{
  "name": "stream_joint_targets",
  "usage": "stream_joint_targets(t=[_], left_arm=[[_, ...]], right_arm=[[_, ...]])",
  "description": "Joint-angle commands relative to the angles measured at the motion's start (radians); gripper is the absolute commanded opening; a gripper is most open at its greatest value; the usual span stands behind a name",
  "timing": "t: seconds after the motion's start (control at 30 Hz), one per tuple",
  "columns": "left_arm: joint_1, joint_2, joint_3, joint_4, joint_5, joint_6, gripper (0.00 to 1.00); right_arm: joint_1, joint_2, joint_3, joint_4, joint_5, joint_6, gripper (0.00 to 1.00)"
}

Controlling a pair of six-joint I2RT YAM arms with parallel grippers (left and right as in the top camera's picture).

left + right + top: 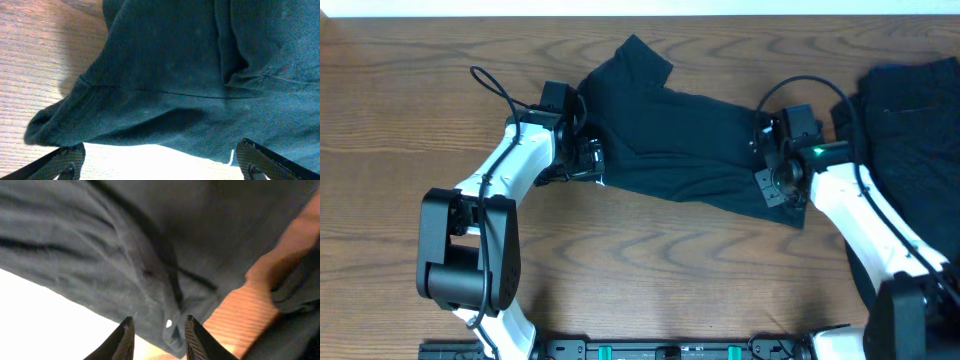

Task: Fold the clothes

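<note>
Right gripper [159, 332] has its jaws narrow around the right hem of the T-shirt [680, 140], pinch not discernible, while left gripper [160, 160] gapes wide at the left end of the cloth, which is spread on the table [660, 270].

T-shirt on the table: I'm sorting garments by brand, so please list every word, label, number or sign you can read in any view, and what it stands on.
None can be read.
The T-shirt is plain dark cloth with no print in any view.
A white speck by its hem, in the right wrist view, is too small to read.
The second dark garment shows no lettering either.
</note>
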Motion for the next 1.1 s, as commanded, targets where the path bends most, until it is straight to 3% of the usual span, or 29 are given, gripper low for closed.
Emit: stream_joint_targets(t=[0.0,0.27,0.57,0.63,0.67,0.7,1.07], left_arm=[[0.002,0.006,-0.005,-0.001,-0.008,-0.002,0.98],[0.002,0.006,-0.005,-0.001,-0.008,-0.002,0.98],[0.002,0.006,-0.005,-0.001,-0.008,-0.002,0.98],[0.002,0.006,-0.005,-0.001,-0.008,-0.002,0.98],[0.002,0.006,-0.005,-0.001,-0.008,-0.001,0.98],[0.002,0.006,-0.005,-0.001,-0.008,-0.002,0.98],[0.002,0.006,-0.005,-0.001,-0.008,-0.002,0.98]], right_arm=[[-0.006,0.032,-0.009,-0.006,-0.004,0.019,0.30],[-0.007,0.094,-0.013,-0.013,0.055,0.019,0.29],[-0.010,0.123,-0.020,-0.008,0.140,0.071,0.19],[-0.010,0.123,-0.020,-0.006,0.141,0.071,0.13],[-0.010,0.124,-0.020,-0.005,0.143,0.071,0.04],[-0.010,0.124,-0.020,0.000,0.146,0.071,0.01],[-0.063,0.124,-0.020,0.123,0.161,0.055,0.01]])
